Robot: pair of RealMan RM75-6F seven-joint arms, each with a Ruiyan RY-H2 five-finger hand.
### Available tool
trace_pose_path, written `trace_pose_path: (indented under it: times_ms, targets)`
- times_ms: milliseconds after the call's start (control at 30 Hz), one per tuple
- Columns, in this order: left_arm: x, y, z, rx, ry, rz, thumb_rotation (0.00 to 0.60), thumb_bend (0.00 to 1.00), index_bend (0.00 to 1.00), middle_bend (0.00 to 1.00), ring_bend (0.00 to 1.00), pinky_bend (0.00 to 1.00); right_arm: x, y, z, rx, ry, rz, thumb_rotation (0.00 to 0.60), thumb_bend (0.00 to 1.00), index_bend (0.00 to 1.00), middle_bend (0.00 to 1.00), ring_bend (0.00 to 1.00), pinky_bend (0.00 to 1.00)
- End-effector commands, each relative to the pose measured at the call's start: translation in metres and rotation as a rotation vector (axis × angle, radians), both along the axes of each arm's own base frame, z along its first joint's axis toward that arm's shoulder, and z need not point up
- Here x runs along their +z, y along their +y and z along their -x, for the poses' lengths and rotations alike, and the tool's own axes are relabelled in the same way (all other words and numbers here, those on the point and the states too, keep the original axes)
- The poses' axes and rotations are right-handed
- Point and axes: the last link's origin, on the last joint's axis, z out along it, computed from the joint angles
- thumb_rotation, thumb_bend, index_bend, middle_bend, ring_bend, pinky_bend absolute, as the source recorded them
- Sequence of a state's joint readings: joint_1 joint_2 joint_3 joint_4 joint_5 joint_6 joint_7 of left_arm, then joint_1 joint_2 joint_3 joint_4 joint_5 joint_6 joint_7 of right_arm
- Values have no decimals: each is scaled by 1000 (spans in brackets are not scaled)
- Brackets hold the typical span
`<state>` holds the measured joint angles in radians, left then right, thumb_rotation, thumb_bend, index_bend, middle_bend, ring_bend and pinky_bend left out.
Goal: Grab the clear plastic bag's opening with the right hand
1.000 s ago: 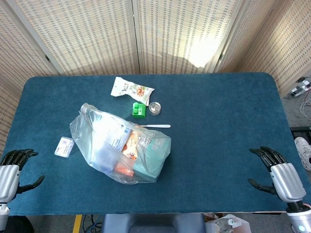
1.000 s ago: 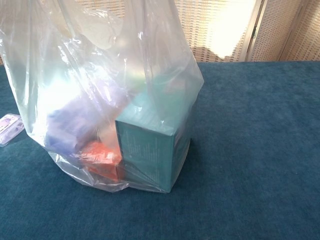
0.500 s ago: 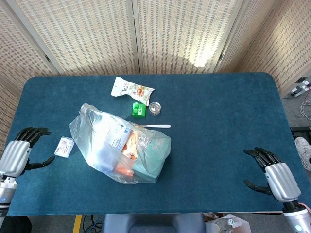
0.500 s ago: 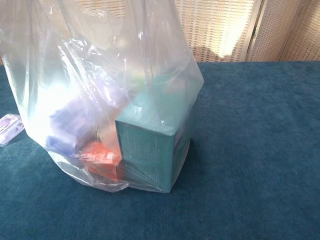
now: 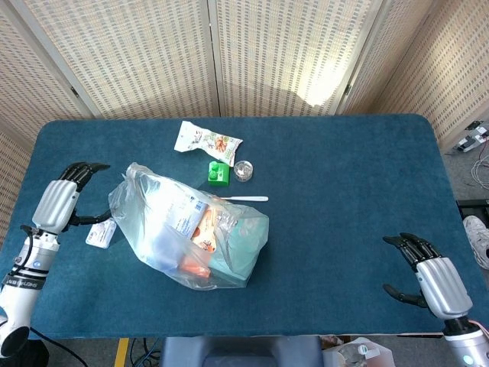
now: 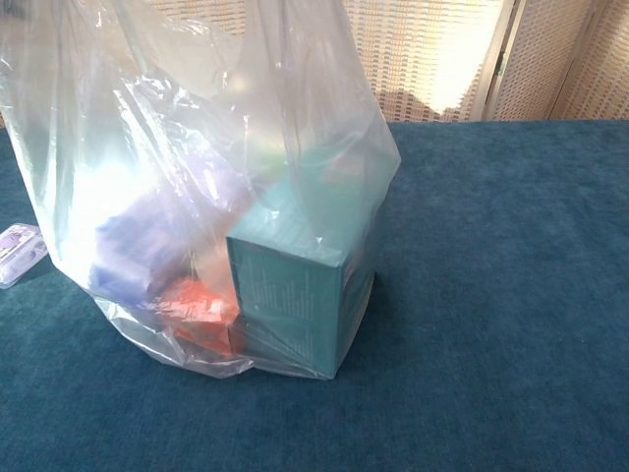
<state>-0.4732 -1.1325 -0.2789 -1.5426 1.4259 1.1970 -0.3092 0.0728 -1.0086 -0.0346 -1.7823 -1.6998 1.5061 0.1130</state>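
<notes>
Clear plastic bag [image 5: 187, 233] slumped left of centre on the blue worktop [image 5: 344, 191], packed with a teal box [image 6: 295, 270], something orange [image 6: 192, 305] and something purple [image 6: 147, 241]. Opening bunched at the far-left top, untouched. Right robot hand [image 5: 432, 277] well apart at the near right edge, fingers spread, empty. Left robot hand [image 5: 65, 202] just left of the bag, fingers spread, holding nothing, beside a small white packet [image 5: 99, 232]. Beyond the bag: snack pouch [image 5: 206, 140], green block [image 5: 219, 173], small clear cup [image 5: 244, 170], white stick [image 5: 244, 199].
</notes>
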Motion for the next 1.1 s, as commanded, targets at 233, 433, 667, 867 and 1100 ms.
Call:
trace_pose_path:
  times_ms: [233,433,667,867,1100]
  targets:
    - [-3,33,-22,-30,-194,12,600,163,190,224,177,99,-2,-1,2,-11,0,-3,600,158,196,242,137,223]
    - [-4,41,-31,-61,-261,26,600,129,173,223,177,99,-4,-2,3,-13,-2,-9,600,158,196,242,137,223]
    - [-3,39,-45,-125,-318,40,600,112,80,192,170,99,-4,-2,5,-18,-2,-11,600,158,196,242,137,223]
    - [-7,39,-59,-169,-370,84,600,112,73,184,168,96,-4,-1,7,-26,-4,-12,600,158,196,242,137,223]
    - [-17,32,-69,-221,-382,183,600,112,216,184,167,75,-5,-1,8,-30,-4,-14,600,159,196,242,137,223]
